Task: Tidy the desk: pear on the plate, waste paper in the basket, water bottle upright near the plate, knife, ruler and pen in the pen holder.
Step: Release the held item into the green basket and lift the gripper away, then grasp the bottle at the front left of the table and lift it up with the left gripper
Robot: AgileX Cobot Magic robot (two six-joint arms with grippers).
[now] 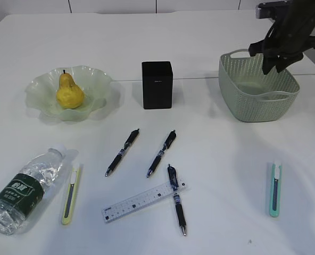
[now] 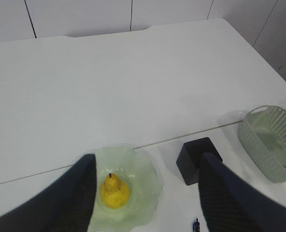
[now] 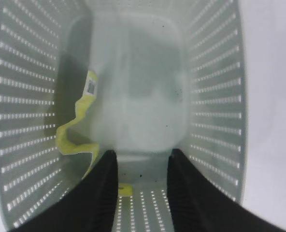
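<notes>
Nearest you, at the table's point(image 1: 210, 48) front left corner, the water bottle point(image 1: 23, 189) lies on its side. Just beside it is a yellow-green knife point(image 1: 71, 194). Toward the middle of the front edge, the ruler point(image 1: 144, 201) lies at a slant with one pen point(image 1: 176, 198) crossing over its right end. Two more pens point(image 1: 122, 152) point(image 1: 162, 153) lie a little farther back, side by side and apart. Near the front right you have a teal knife point(image 1: 274, 188) lying alone.

Farther back on the left, the pear point(image 1: 69, 92) sits upright on the plate point(image 1: 96, 79). The pen holder point(image 1: 157, 84) stands in the middle, well apart from the plate. On the right stands the basket point(image 1: 253, 109), and the right wrist view shows you the waste paper point(image 3: 78, 133) lying inside it against one wall.

Your right claw point(image 3: 142, 186) hangs over the basket with its fingers point(image 3: 104, 188) apart and nothing between them. Your left claw point(image 2: 145, 198) is held high and back, pointing toward the plate and pen holder, fingers spread wide, holding nothing.
</notes>
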